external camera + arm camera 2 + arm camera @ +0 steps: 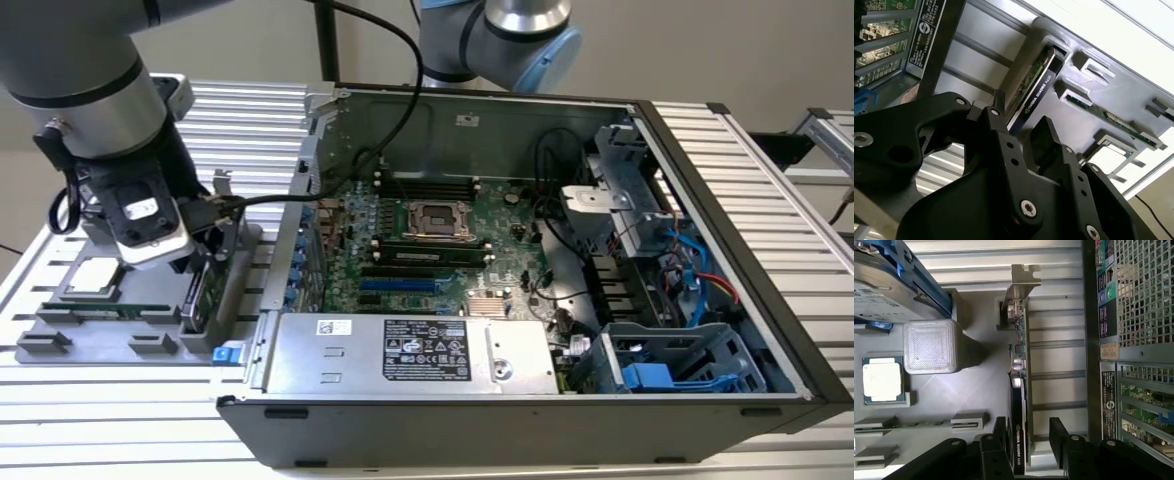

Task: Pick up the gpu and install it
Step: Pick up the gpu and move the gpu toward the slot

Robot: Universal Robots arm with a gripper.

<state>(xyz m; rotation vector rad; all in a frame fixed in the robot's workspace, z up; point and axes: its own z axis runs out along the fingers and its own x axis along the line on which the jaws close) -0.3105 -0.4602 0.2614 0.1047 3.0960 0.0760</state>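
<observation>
The black two-fingered hand (1026, 439) is spread open and straddles the upper edge of the gpu (1017, 400), a flat green circuit card with a black cooler shroud and a silver metal end bracket (1021, 282). It grips nothing yet. The card stands on edge in a slot of the grey moulded parts holder (979, 385), which lies on the slatted aluminium desk (134, 420) just beside the open black computer case (534, 250), on the exterior view's left. In the first wrist view the card sits closer to one finger (999, 432) than to the other (1060, 436). A good grasp here probably means centring the hand over the card, going low enough for the pads to meet the flat shroud and board faces, and closing squarely, well clear of the bracket.
</observation>
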